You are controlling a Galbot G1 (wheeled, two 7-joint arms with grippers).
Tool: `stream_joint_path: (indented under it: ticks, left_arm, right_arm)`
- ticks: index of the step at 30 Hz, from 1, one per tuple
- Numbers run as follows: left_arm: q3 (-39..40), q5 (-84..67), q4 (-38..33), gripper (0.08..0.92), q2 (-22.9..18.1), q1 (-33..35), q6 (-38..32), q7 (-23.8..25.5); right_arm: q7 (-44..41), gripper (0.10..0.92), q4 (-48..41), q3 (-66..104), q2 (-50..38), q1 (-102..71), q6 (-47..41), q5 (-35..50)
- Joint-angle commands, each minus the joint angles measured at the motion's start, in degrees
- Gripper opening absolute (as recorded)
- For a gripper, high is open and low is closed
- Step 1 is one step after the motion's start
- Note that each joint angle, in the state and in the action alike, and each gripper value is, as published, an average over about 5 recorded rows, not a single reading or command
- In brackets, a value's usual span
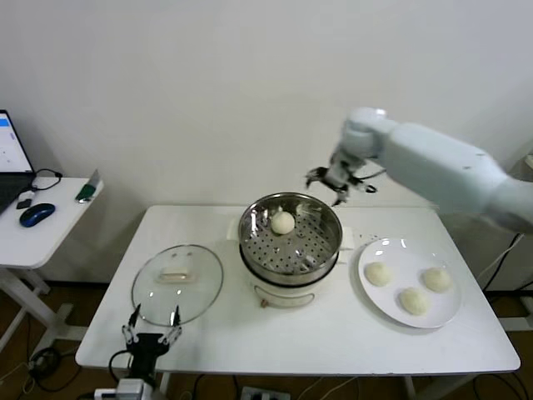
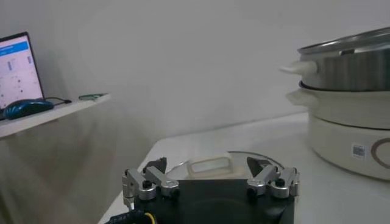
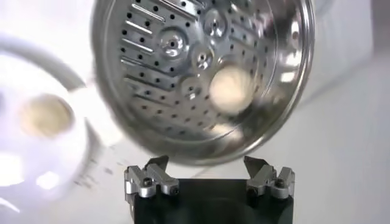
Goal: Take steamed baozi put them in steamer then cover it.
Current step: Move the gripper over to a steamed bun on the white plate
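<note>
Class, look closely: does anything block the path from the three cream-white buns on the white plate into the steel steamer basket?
Nothing visible does. The steamer is uncovered; its glass lid lies on the table's far-left side, away from the buns.

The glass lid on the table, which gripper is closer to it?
Left. The left gripper sits open at the table's near edge, right beside the glass lid. The right gripper hangs open behind the steamer, well away.

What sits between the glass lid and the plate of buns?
The steamer on its white cooker base, one bun inside it; the head view shows this between lid and plate.
</note>
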Motion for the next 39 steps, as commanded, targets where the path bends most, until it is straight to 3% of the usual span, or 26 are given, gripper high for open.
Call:
stream_joint_path:
  ticks: [1,10,19,39]
  left_arm:
    - [0.3,0.1,0.2,0.823,-0.1,-0.1,0.0,0.0]
    - [-0.1,0.1,0.2,0.823,0.1,0.3,-0.1,0.0]
    - [-0.6,0.1,-0.4,0.823,0.1,0.7,-0.1,-0.1]
    - [-1.1,0.6,0.3,0.823,-0.2,1.4,-0.3,-0.1]
  right_arm:
    - [0.8,0.823,2.8,-6.0,-14.6,2.1,-21.6,21.7]
    - [-2.8,0.823,-1.8,-3.7,-16.3,-8.2,-20.4,16.5]
    - [-2.9,0.823,-9.5,6.6,-10.3,-21.2,-16.9,8.2]
    - [-1.8,0.823,-20.1,13.8,0.5,-28.1,-13.6,3.0]
